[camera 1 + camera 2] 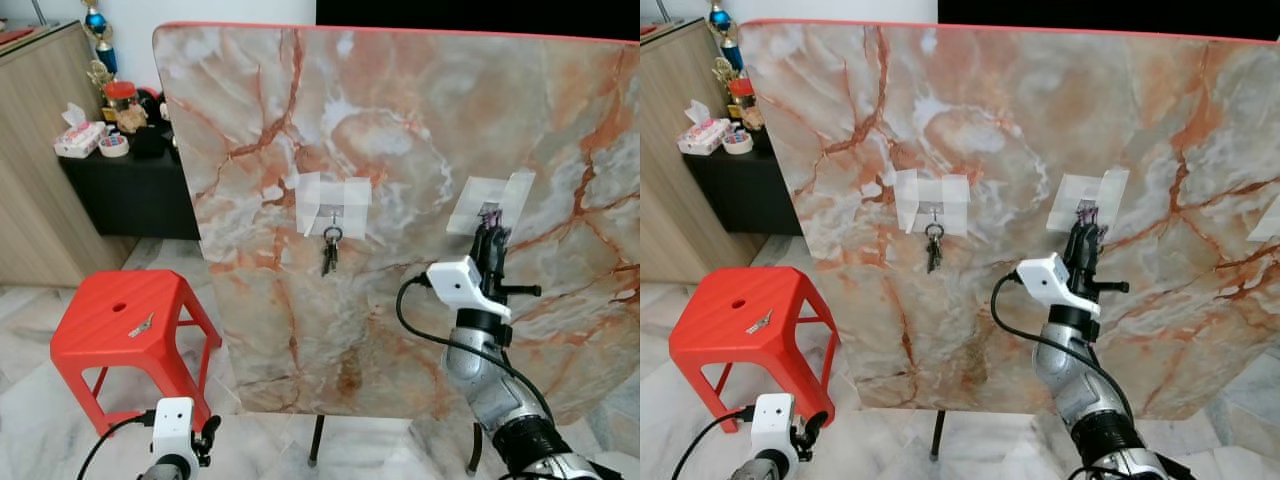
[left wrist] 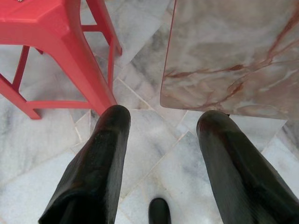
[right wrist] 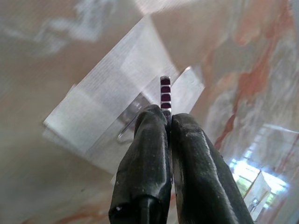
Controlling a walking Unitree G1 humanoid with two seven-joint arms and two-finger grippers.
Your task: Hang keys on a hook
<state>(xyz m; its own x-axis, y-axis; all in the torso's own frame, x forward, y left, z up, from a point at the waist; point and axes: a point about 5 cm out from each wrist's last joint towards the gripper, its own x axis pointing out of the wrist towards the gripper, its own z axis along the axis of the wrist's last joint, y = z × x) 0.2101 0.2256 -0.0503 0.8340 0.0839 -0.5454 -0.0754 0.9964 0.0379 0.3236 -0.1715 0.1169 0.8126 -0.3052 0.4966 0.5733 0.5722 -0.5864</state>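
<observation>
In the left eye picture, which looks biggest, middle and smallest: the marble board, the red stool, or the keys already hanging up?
1. Marble board, by far the largest.
2. Red stool.
3. Hanging keys, the smallest.

The stool stands farther from the camera, but the gaps are too wide for that to change the order.

A marble-look board, a red stool and a cluttered sideboard — the surroundings.

The large tilted marble-patterned board with a thin red edge stands on dark legs over the pale marble floor. At eight o'clock sits a red plastic stool with a round hole in its seat and a small metallic item lying on it. At ten o'clock, a black cabinet beside a wood-grain cupboard carries a tissue pack, a tape roll, a red-lidded jar and a trophy.
</observation>
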